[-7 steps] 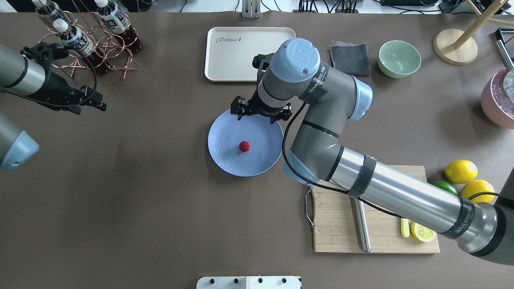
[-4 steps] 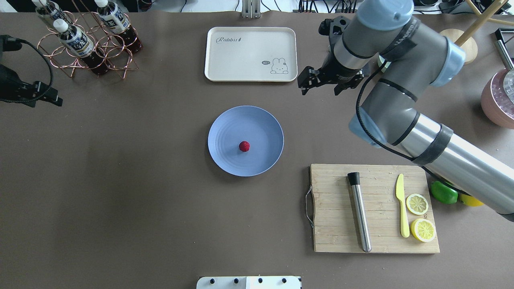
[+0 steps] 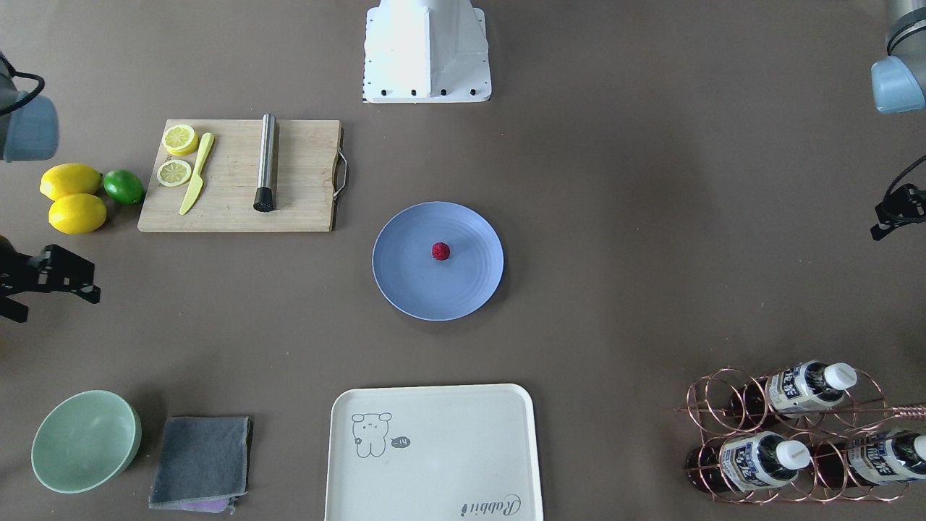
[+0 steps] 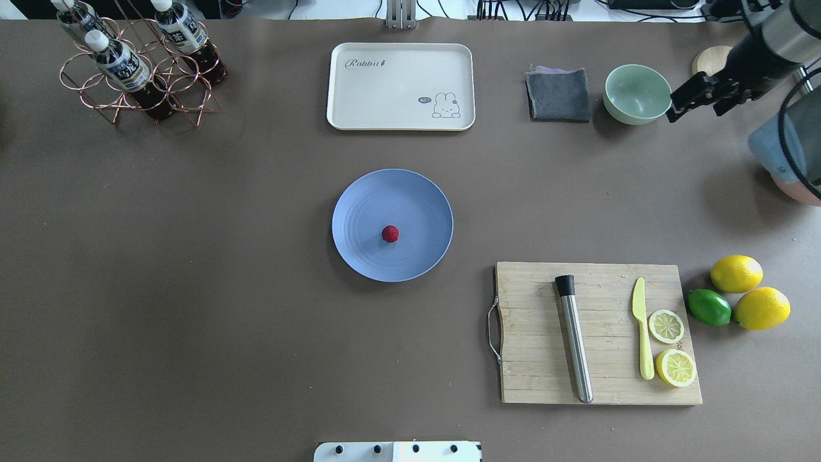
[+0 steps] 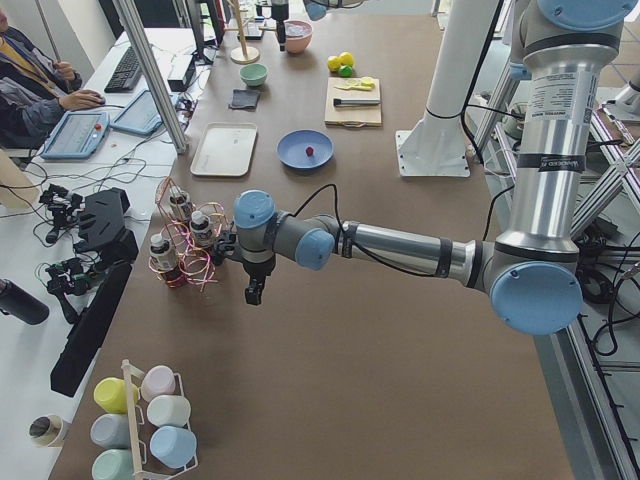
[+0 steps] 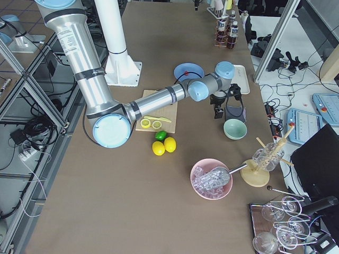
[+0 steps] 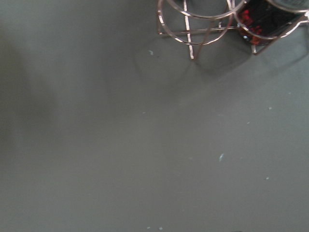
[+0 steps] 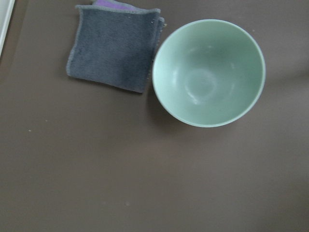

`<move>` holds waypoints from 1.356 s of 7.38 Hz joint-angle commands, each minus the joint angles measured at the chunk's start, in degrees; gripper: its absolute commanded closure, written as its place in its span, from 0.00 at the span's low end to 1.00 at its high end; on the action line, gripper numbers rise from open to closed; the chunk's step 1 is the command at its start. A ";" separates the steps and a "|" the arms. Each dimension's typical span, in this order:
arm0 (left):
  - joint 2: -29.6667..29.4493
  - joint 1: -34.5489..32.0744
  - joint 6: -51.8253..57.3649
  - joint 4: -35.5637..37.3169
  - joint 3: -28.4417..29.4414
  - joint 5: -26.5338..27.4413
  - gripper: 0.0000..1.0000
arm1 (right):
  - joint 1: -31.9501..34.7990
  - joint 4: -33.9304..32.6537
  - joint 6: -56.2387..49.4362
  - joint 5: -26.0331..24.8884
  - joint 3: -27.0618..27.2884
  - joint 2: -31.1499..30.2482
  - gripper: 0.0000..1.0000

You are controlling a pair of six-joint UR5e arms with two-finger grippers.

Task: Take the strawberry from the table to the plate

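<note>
The small dark-red strawberry point(image 4: 390, 233) point(image 3: 440, 251) lies on the round periwinkle plate point(image 4: 359, 199) point(image 3: 405, 282), a little left of its centre in the overhead view, with nothing touching it. My right gripper point(image 4: 696, 112) point(image 3: 54, 304) hangs far off at the back right beside the mint bowl, open and holding nothing. My left gripper point(image 3: 886, 217) hangs outside the overhead view, near the bottle rack, holding nothing, and I cannot tell whether it is open. The grey-brown table point(image 4: 224, 289) lies bare around the plate.
A cream tray point(image 4: 401, 86) sits behind the plate. The mint bowl point(image 4: 637, 94) point(image 8: 208, 72) and a grey cloth point(image 4: 558, 95) point(image 8: 113, 48) are back right. The cutting board point(image 4: 545, 359) with pestle, knife and lemon slices is front right. A copper bottle rack point(image 4: 138, 70) stands back left.
My right arm has swung away from above the plate to the far right, beside the bowl. My left arm has drawn back out of the overhead view. The strawberry has stayed put.
</note>
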 commanded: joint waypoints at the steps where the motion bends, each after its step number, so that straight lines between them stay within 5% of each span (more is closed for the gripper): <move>1: 1.14 -2.42 2.53 1.78 -0.10 -3.17 0.12 | 9.02 -5.91 -18.98 0.21 -0.28 -7.64 0.00; 3: 0.96 -2.42 2.53 1.78 -0.10 -3.18 0.12 | 13.97 -15.25 -32.12 -1.63 -0.72 -7.66 0.00; 10: 1.31 -5.57 2.36 2.04 2.44 -3.35 0.10 | 15.92 -15.10 -31.38 0.38 -3.45 -8.72 0.00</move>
